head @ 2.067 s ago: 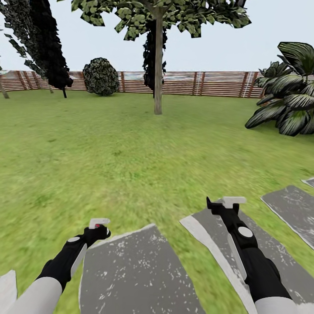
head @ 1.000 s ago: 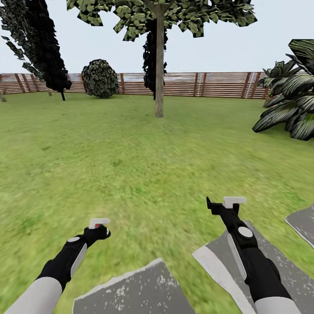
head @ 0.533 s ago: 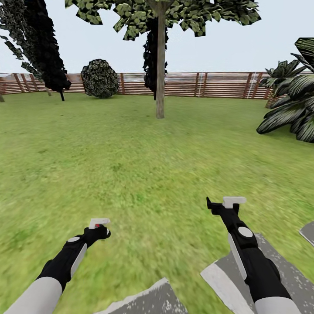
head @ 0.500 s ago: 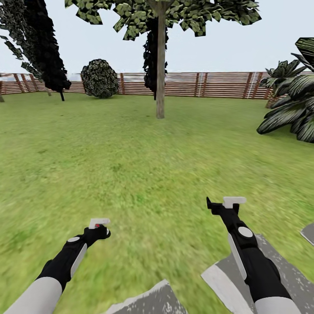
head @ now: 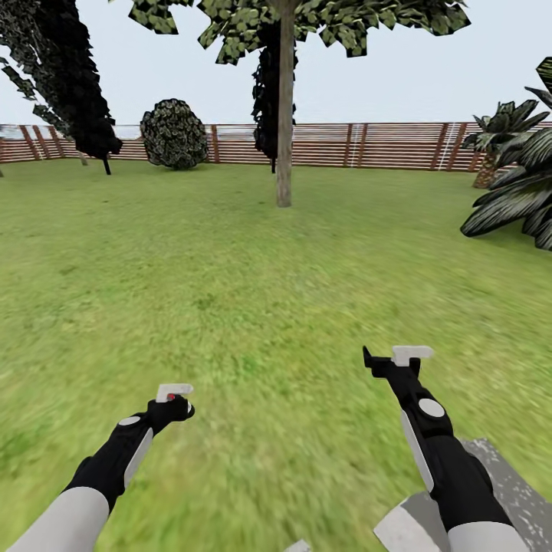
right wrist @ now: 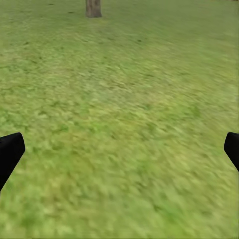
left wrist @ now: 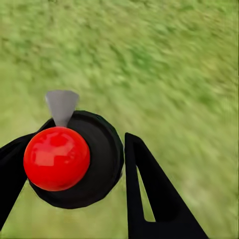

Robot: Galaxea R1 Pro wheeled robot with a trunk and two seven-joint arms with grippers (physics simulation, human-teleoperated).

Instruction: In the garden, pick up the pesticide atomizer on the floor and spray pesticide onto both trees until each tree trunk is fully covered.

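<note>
We see our left gripper (left wrist: 117, 174) clamped on a black atomizer with a red round button (left wrist: 56, 158) over the blurry green lawn (head: 230, 307); our right gripper (right wrist: 119, 149) is spread wide, holding nothing; a pale straight tree trunk (head: 285, 115) stands far ahead, before the brown slatted fence (head: 383, 146).

Robot body, appearance.
Both arms: pale grey upper segments, black forearms with a white disc and white side strip; left gripper (head: 175, 396) and right gripper (head: 399, 356) black, white-tipped.
</note>
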